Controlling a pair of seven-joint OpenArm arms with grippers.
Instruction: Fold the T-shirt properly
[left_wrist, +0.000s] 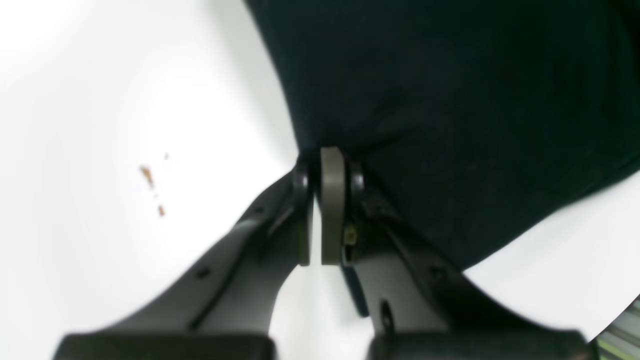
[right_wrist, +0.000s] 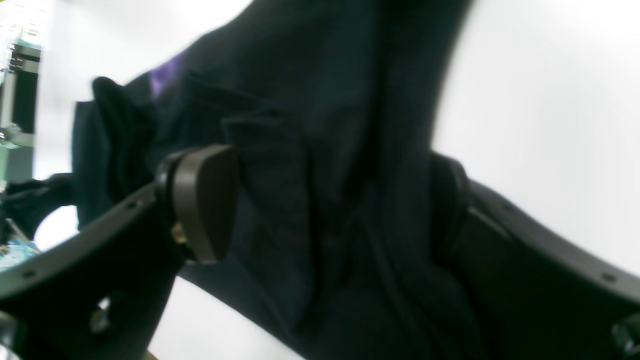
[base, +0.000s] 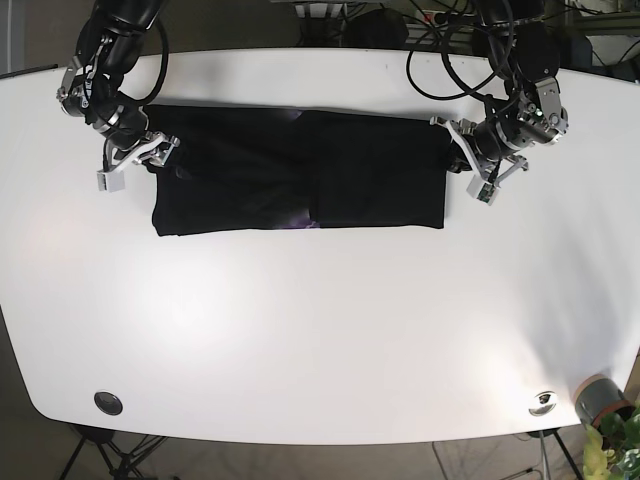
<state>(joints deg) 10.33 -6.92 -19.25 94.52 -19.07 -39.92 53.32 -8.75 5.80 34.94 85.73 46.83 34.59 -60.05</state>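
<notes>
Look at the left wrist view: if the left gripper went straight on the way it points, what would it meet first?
The left gripper, closed, already sits at the edge of the dark folded fabric T-shirt. Going on, it would likely push straight into that cloth on the white table.

T-shirt (base: 300, 170) on table (base: 320, 330), between tools

It looks like a robot lab: a big white table (base: 320, 330), tangled black cables (base: 450, 40) behind it, and tripod legs (base: 105, 450) underneath.
</notes>
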